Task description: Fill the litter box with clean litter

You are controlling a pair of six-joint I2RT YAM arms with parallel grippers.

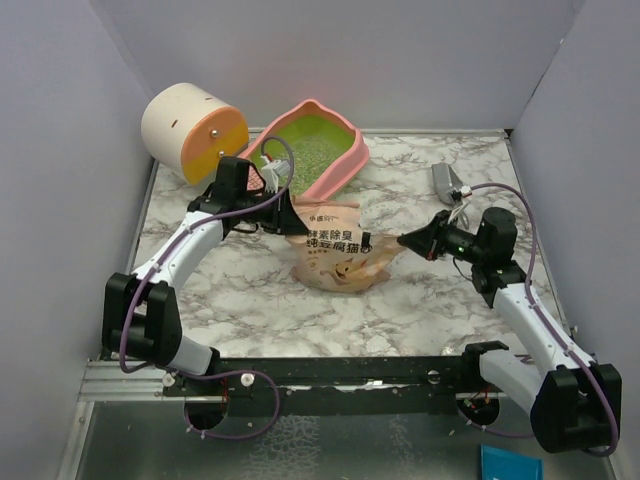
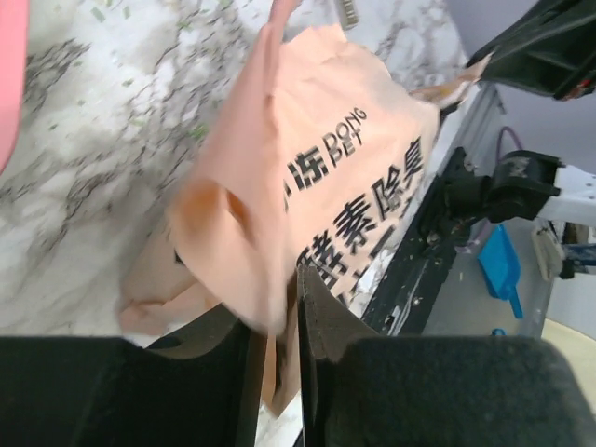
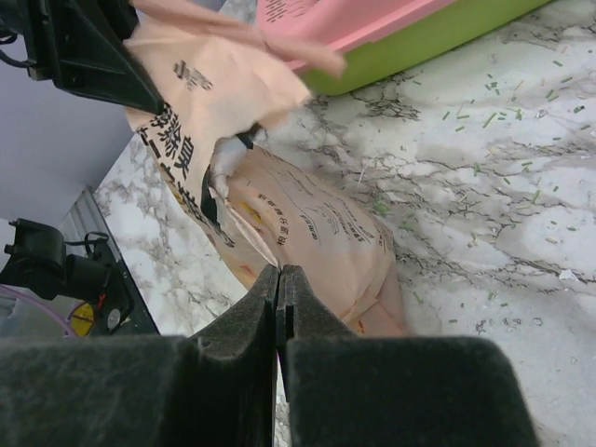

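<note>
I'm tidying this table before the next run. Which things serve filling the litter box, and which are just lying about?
For the job:
litter box
litter inside it
bag

Lying about:
cylinder
grey scoop
blue item off the table's near edge

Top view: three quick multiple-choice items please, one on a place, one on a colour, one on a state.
1. Where is the cylinder?
A) back left of the table
B) front right
C) inside the tray
2. The litter box rim is:
A) blue
B) pink
C) grey
3. The bag is:
A) standing upright
B) rolled up tight
C) slumped and crumpled

Answers: A, it lies on its side by the left wall; B, a pink wavy rim surrounds the green inside; A, it stands upright at mid-table.
</note>
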